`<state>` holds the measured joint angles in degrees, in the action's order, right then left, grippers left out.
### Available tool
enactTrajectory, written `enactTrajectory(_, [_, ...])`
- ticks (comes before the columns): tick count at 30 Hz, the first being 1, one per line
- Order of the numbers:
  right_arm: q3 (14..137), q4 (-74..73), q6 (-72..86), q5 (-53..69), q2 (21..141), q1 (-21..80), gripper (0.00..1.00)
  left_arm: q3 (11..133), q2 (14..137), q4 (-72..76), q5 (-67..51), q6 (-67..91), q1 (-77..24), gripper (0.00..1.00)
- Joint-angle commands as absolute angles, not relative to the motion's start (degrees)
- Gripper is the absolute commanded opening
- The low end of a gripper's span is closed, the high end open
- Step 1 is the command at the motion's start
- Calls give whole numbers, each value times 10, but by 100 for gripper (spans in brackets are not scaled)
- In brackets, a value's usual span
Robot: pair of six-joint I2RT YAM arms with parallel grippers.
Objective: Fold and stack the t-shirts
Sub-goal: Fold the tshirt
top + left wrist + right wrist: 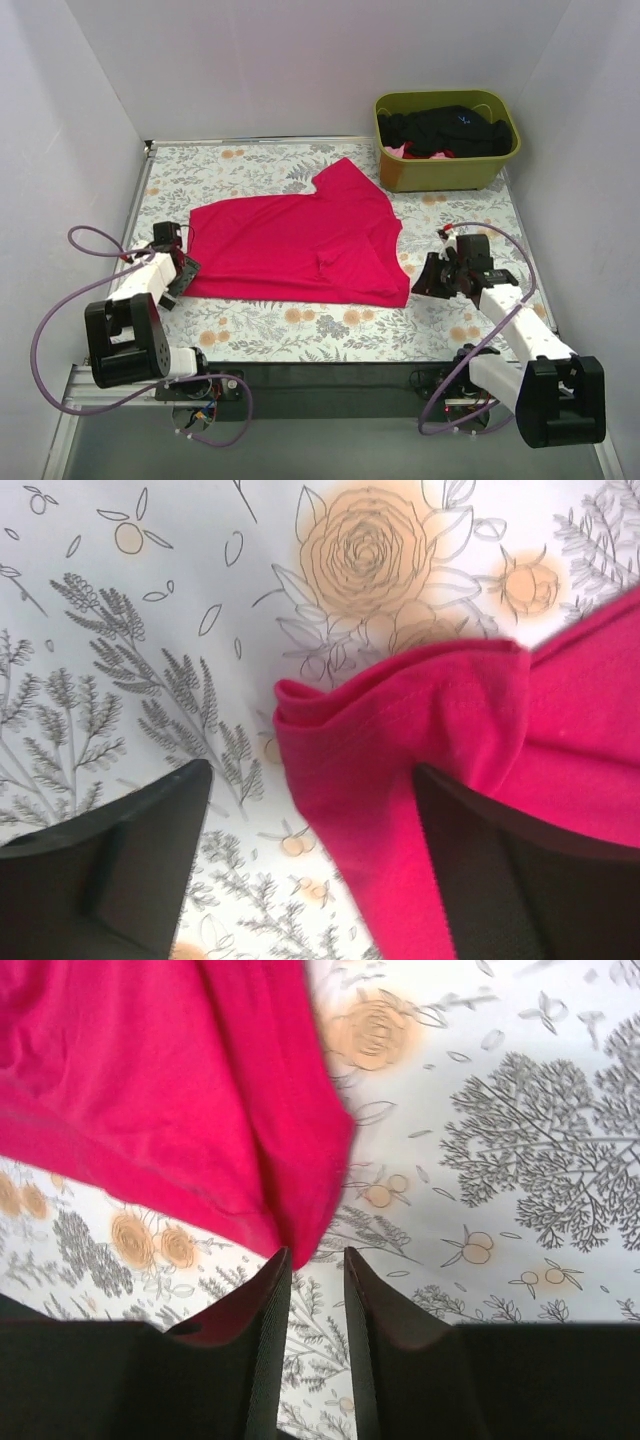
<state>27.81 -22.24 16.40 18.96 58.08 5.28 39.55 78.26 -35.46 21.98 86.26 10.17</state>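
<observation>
Red t-shirt spreads between left end effector and right end effector.

Bare table rings shirt; bin blocks far-right.

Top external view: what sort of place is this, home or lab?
Probably a robot lab recording cell, not a home: plain white walls box in a floral-covered table, a left arm and right arm are bolted at its near edge, and a red t-shirt lies spread near a green bin.
</observation>
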Motion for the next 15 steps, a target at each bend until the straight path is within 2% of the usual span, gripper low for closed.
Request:
enactTrajectory(1, [379, -229, 107, 139, 579, 119, 31, 395, 713, -391, 217, 854, 104, 80])
enactTrajectory(3, [436, -221, 74, 120, 610, 183, 31, 409, 682, -391, 202, 834, 101, 87])
enactTrajectory(7, [524, -189, 3, 146, 722, 277, 31, 425, 648, -402, 149, 831, 49, 88])
enactTrajectory(8, [577, -186, -22, 128, 785, 305, 31, 424, 635, -405, 142, 847, -36, 88])
enactTrajectory(11, [650, -164, -39, 125, 879, 357, 33, 419, 649, -408, 119, 895, -181, 86])
enactTrajectory(15, [721, -146, -49, 141, 984, 388, 38, 429, 713, -374, 114, 925, -324, 77])
